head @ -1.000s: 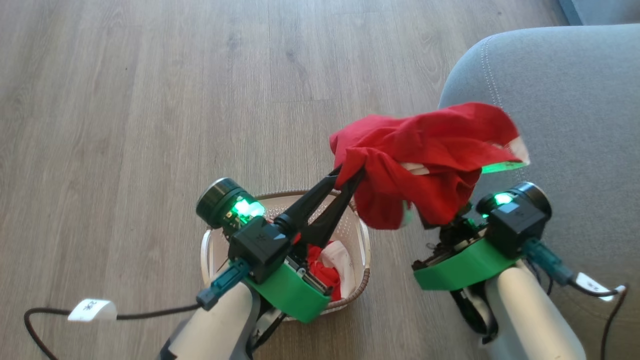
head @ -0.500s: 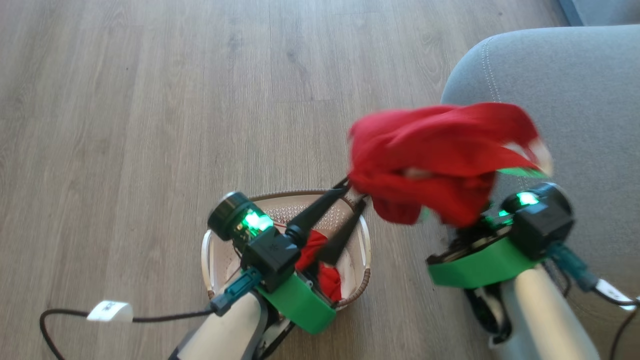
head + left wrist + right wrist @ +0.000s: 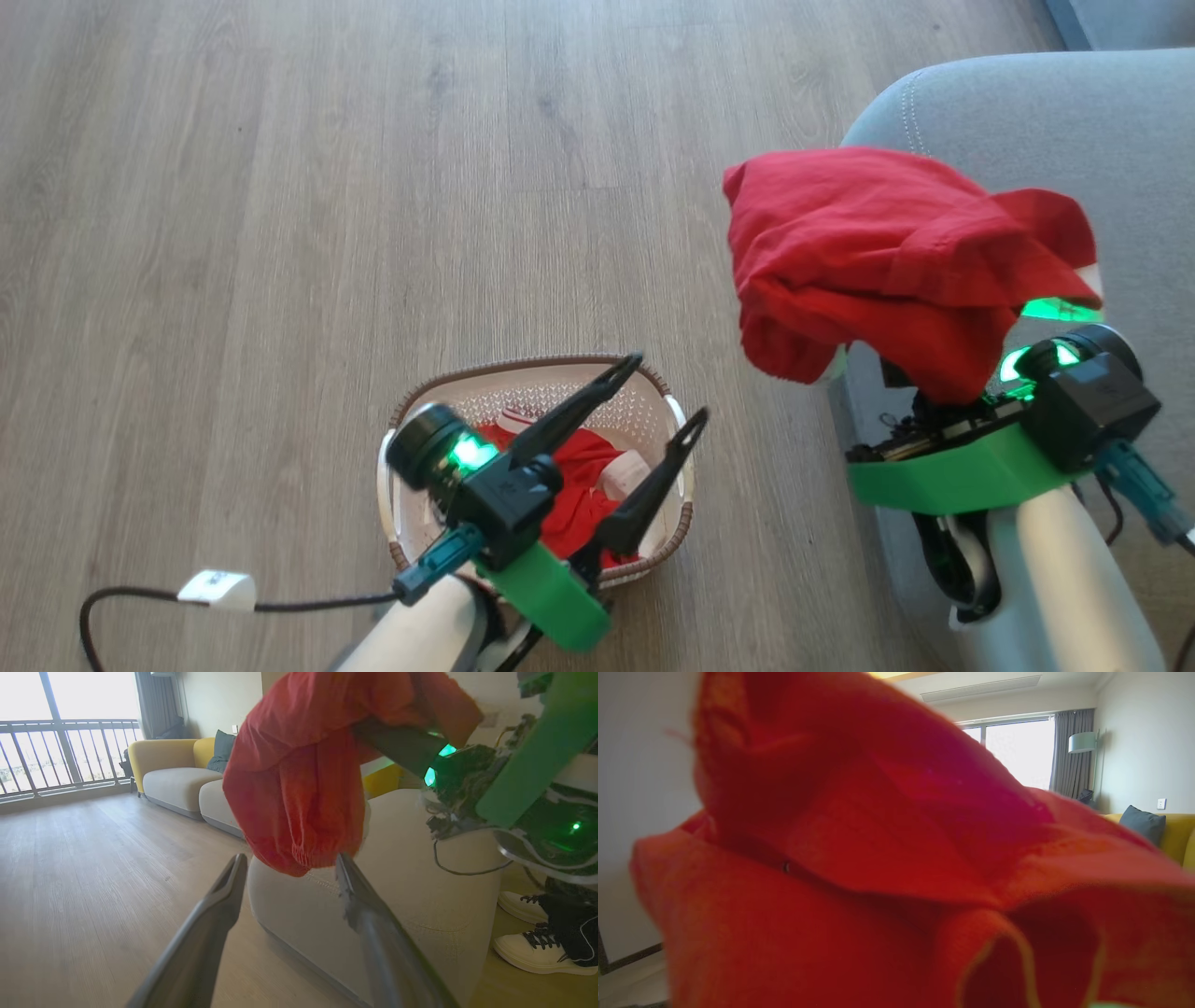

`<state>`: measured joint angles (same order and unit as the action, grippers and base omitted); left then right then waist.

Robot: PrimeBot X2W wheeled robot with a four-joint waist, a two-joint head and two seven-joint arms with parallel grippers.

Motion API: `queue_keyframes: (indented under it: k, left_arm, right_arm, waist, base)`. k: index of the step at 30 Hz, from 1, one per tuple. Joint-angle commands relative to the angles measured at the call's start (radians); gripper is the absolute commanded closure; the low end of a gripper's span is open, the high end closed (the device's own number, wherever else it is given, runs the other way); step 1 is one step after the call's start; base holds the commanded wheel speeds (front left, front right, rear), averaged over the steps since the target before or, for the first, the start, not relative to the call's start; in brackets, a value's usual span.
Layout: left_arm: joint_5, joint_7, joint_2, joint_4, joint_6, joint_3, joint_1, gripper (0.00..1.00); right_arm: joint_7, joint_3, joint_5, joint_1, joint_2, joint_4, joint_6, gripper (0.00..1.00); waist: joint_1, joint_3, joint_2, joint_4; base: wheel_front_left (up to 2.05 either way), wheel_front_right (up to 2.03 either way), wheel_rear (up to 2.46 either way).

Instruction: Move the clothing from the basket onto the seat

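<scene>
Our left end effector stands wide open and empty above the basket, where 1 red-and-white garment lies. Our right end effector, closed under the cloth, holds 1 red garment aloft over the edge of the grey seat.

Pale wood-plank floor. Yellow sofa with grey base cushions, near the window; dark cushion propped on it. Balcony railing behind bright glass. Floor lamp beside grey curtain. White laced sneakers, lower right of left wrist view.
</scene>
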<state>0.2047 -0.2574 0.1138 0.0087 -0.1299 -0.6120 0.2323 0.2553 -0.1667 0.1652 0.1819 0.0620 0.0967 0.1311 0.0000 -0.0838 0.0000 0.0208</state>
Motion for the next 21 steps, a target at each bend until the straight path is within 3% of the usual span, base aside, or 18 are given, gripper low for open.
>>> queue_keyframes:
  k: [1, 21]
  left_arm:
    - [0.004, -0.004, 0.015, -0.010, -0.001, 0.044, 0.012, 0.00]
    - [-0.078, -0.004, 0.017, 0.078, -0.001, 0.052, -0.067, 0.00]
  right_arm:
    - [0.006, -0.010, -0.005, 0.027, -0.012, 0.044, 0.000, 1.00]
    - [0.006, 0.047, -0.030, 0.033, -0.012, 0.065, 0.000, 1.00]
  waist:
    - [0.0000, 0.000, 0.0000, 0.000]
    - [0.0000, 0.003, 0.0000, -0.002]
  base:
    - [0.00, 0.00, 0.00]
    - [0.00, 0.00, 0.00]
